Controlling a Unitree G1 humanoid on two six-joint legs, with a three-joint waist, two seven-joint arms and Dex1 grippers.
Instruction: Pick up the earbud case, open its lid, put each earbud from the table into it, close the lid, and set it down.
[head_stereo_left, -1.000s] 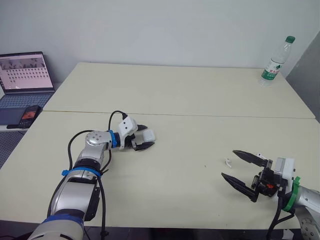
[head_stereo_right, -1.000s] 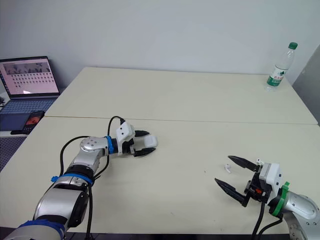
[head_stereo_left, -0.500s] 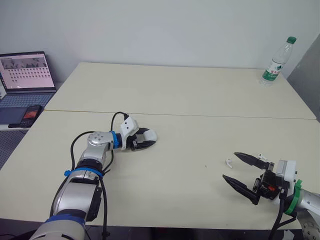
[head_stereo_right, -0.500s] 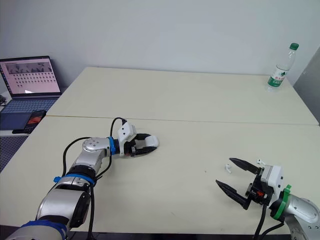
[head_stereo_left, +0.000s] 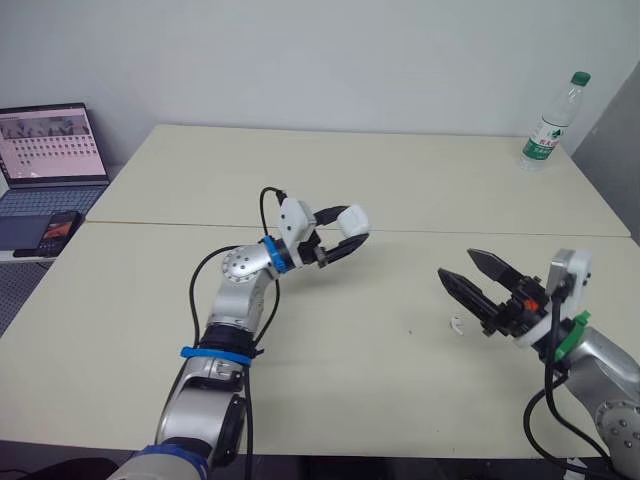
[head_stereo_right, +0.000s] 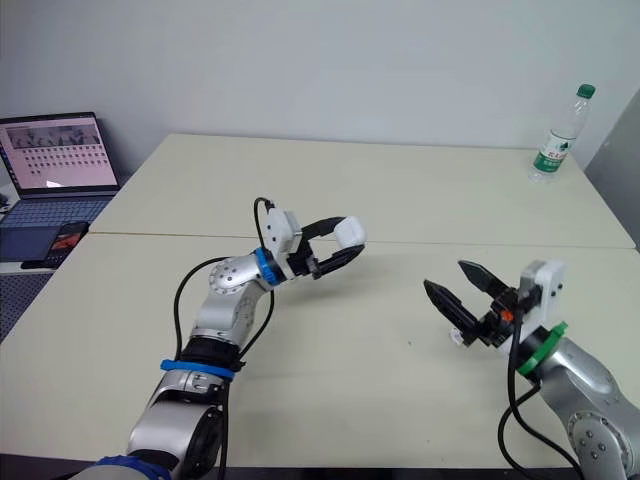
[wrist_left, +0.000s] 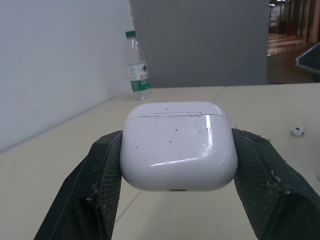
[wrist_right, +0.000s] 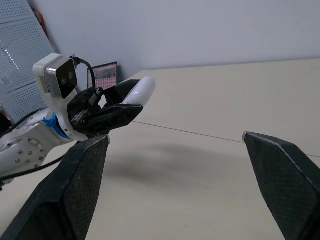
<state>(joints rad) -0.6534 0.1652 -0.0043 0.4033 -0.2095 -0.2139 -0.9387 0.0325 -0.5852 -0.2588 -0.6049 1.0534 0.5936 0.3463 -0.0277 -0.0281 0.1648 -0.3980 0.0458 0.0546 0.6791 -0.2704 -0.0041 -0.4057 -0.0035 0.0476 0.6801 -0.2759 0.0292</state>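
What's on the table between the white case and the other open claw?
Nothing: in the left eye view, only bare table lies between the earbud case and the right gripper. An earbud lies close by that gripper.

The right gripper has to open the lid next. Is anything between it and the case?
Nothing visible. The left gripper holds the case in the air; the open right gripper faces it across a gap over bare table. One earbud lies lower, on the table.
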